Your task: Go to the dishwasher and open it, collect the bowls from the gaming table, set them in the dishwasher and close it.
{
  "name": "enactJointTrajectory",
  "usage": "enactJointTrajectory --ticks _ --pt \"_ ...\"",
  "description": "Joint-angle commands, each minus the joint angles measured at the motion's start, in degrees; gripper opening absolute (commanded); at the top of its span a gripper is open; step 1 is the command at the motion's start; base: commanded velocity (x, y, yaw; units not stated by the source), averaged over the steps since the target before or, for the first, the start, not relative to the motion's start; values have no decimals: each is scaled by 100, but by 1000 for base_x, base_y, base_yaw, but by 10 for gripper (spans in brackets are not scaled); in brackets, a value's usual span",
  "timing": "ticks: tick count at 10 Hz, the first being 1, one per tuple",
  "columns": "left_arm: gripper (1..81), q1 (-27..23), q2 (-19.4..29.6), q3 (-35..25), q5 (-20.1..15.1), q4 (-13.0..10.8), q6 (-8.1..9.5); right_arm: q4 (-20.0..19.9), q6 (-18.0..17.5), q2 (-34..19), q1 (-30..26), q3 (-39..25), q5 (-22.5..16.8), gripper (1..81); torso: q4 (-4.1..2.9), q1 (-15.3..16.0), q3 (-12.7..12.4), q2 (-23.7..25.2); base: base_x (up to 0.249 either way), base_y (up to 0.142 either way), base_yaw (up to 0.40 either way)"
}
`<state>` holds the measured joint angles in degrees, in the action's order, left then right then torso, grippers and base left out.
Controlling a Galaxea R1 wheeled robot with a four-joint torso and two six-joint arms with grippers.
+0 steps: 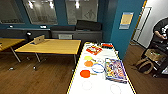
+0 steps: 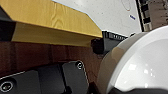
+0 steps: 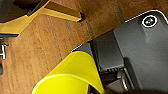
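The gaming table point(image 1: 100, 86) with pale yellow sides and a white top runs away from me at centre right. On it lie a yellow bowl point(image 1: 88, 58), an orange bowl point(image 1: 88, 64) and a red-orange bowl point(image 1: 85, 73). A white bowl point(image 2: 140, 65) shows large in the left wrist view, beside the table's yellow side point(image 2: 50, 17), with my left gripper point(image 2: 102, 90) shut on it. Another yellow bowl point(image 3: 70, 75) hangs above the wooden floor point(image 3: 37, 50) in my right gripper point(image 3: 107, 86). The dishwasher is out of view.
A colourful game box point(image 1: 115, 70), a blue ring point(image 1: 98, 68) and a red box point(image 1: 94, 50) also lie on the table. Wooden desks point(image 1: 52, 46) with a laptop point(image 1: 38, 39) stand to the left. A person point(image 1: 161, 28) and a bag point(image 1: 142, 65) are at the right.
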<state>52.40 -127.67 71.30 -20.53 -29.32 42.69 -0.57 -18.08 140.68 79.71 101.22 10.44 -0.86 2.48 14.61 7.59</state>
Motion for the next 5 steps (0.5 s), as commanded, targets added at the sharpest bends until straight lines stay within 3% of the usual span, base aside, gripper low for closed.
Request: enactJointTrajectory --ticks 1,3,4,5 --pt "10 706 417 120 1103 -1146 3 171 15 -134 -232 -95 -296 10 0 0 -240 0 0 0 0" --pt "10 1128 303 578 1359 -1243 -33 180 15 -72 -223 -7 -296 10 0 -6 -407 2 0 0 0" --pt "10 1339 163 971 1533 -1330 -33 189 15 -11 -197 89 -296 10 0 -9 -282 5 0 0 0" --pt "10 1549 31 1246 1631 -1384 -42 198 15 51 -171 187 -296 10 0 -13 -359 7 0 0 0"
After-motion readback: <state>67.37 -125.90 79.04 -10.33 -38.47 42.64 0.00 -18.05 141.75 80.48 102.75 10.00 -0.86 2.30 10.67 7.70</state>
